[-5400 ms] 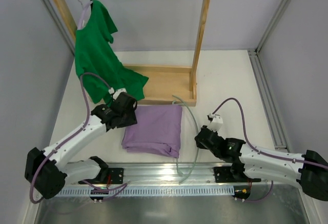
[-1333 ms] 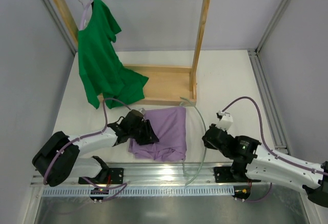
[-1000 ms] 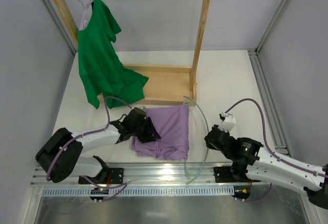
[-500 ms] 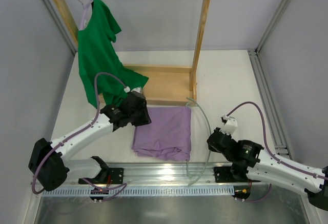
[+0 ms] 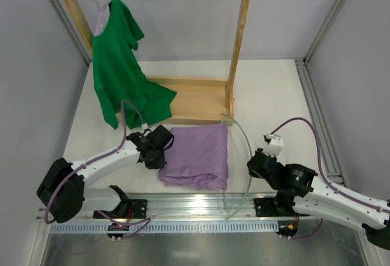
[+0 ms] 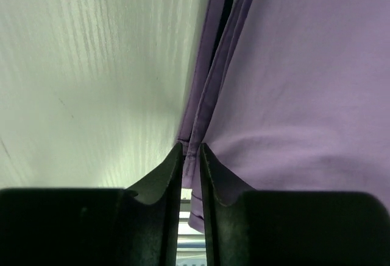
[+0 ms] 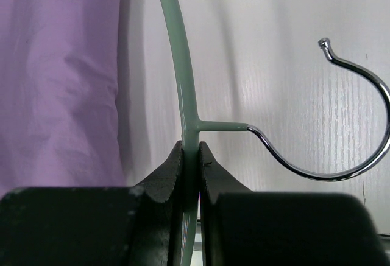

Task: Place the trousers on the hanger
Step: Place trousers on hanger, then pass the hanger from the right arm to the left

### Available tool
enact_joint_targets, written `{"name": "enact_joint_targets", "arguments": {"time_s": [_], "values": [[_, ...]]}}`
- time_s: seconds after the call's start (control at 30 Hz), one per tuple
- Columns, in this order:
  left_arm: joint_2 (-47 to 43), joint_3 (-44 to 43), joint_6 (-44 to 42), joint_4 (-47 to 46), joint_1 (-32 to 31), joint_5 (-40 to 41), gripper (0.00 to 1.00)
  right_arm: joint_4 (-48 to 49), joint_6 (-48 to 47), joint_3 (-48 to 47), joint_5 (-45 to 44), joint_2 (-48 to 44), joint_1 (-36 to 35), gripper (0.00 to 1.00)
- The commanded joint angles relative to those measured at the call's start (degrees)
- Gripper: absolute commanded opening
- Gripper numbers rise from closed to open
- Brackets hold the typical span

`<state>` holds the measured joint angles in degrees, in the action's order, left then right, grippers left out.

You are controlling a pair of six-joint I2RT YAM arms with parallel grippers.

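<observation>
While both arms reach low over the table (image 5: 274, 89), only 1 of the 2 grippers pinches sth. L gripper (image 5: 157, 149) (image 6: 190, 149): jaws nearly closed at the layered side edge of the trousers (image 5: 198, 153) (image 6: 304, 95). That's 1 pair, lying folded flat, spreading to its right. R gripper (image 5: 256, 164) (image 7: 190, 147): jaws narrow, clamped on the hanger (image 5: 249, 156) (image 7: 177, 53) just below its neck, w/ 1 wire hook (image 7: 329, 178) out to the right and the trousers just left. Hangers total 2: the 2nd, a lavender hanger (image 5: 100, 16), carries 1 green T-shirt (image 5: 119, 77) on 1 wooden rack (image 5: 237, 53), well beyond the L gripper.
</observation>
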<state>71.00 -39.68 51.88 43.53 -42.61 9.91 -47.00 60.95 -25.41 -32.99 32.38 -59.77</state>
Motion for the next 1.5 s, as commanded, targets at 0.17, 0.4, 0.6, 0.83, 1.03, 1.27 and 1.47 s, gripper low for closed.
{"name": "enact_joint_targets", "arguments": {"time_s": [0.17, 0.4, 0.6, 0.83, 1.03, 1.27, 1.47], "values": [[-3.8, -24.7, -7.9, -1.4, 0.2, 0.0, 0.4, 1.5, -7.2, -12.9, -4.1, 4.1, 0.1, 0.04], [8.3, -37.0, 9.6, -21.6, -1.5, -24.1, 0.59, 0.9, -9.4, -18.7, -3.8, 6.2, 0.1, 0.04], [14.7, -36.7, 18.2, -32.7, -5.6, -24.6, 0.68, -0.5, -12.3, -24.9, -3.9, 10.9, 0.2, 0.04], [20.1, -36.5, 24.4, -35.7, -6.3, -22.5, 0.68, 0.6, -13.6, -27.0, -2.9, 12.6, 0.1, 0.04], [23.3, -36.8, 27.3, -37.6, -6.5, -22.8, 0.65, 2.1, -14.7, -28.1, -1.1, 14.3, 0.0, 0.04], [26.0, -35.4, 30.2, -40.9, -6.5, -24.2, 0.52, 1.9, -16.4, -30.5, -0.3, 15.4, 0.0, 0.04], [26.1, -33.8, 32.7, -47.6, -6.5, -24.9, 0.12, 3.8, -17.8, -30.2, 2.9, 15.4, 0.1, 0.04]]}}
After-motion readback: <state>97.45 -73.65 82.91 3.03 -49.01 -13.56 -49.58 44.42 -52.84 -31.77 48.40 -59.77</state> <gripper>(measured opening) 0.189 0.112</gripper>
